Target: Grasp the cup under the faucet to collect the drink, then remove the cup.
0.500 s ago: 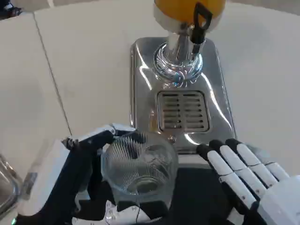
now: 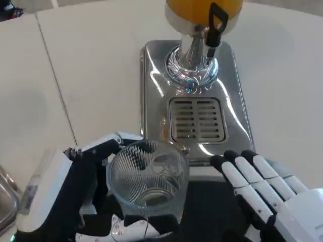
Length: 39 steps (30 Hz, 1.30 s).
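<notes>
Bottom centre: left hand (image 2: 83, 201) grips clear ribbed glass cup (image 2: 147, 179), upright, just short of the drip grille. Lower right: right hand (image 2: 267, 194) holds nothing, fingers extended. Centre: chrome dispenser base (image 2: 151, 91) with slotted grille (image 2: 197, 120). Top: black faucet lever (image 2: 216, 22) under orange tank (image 2: 202, 7).

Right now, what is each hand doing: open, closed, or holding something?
Left hand: holding the ribbed clear cup, fingers wrapped around it.
Right hand: open, fingers stretched out flat, holding nothing.
</notes>
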{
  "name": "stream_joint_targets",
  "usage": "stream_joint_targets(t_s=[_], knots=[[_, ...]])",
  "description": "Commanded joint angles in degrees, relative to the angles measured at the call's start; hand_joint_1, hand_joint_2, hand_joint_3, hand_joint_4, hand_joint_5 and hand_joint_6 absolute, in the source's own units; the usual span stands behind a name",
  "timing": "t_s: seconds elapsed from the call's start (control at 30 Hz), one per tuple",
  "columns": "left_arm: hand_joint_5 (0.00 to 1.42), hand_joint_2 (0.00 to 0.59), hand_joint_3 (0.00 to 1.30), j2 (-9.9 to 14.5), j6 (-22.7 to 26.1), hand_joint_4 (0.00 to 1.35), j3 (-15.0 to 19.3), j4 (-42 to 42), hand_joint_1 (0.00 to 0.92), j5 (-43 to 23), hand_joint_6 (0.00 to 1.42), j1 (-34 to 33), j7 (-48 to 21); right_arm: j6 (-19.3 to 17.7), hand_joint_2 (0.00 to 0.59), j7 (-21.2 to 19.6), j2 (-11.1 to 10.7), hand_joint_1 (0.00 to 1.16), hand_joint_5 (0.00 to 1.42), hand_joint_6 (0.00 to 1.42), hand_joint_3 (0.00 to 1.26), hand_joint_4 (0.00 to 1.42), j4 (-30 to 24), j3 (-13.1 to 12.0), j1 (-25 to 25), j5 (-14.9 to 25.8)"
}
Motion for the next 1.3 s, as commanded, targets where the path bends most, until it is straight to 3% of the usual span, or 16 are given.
stream_joint_targets(t_s=[0.03,0.2,0.5,0.9,1.3], knots=[[1.33,0.000,1.11,-0.88,0.07,1.09,-0.23,0.44,0.761,0.70,1.42,-1.11,0.46,0.61,0.586,0.29,0.59,0.09,0.00,0.08,0.00,0.00,-1.33,-0.23,0.21,-0.57],[1.33,0.000,1.11,-1.79,1.12,1.09,-0.60,2.31,0.761,2.42,1.42,-3.79,1.20,0.97,0.586,-0.39,1.36,0.10,0.00,0.08,0.00,0.00,-1.58,-1.55,1.11,-0.17],[1.33,0.000,1.11,-4.74,4.95,1.09,-2.52,12.14,0.761,7.20,1.42,-16.00,4.44,1.19,0.586,0.27,1.44,0.12,0.00,0.08,0.00,0.00,-1.73,-2.50,2.03,0.30],[1.33,0.000,1.11,-7.78,6.49,1.09,-12.33,27.40,0.761,15.58,1.42,-31.52,11.15,1.50,0.586,1.34,1.18,0.14,0.00,0.08,0.00,0.00,-3.70,-4.94,4.58,2.22],[1.33,0.000,1.11,-8.85,9.40,1.09,-15.83,41.84,0.761,17.12,1.42,-43.17,17.37,2.09,0.586,2.24,1.18,0.14,0.00,0.08,0.00,0.00,-2.40,-4.63,2.48,2.35]])
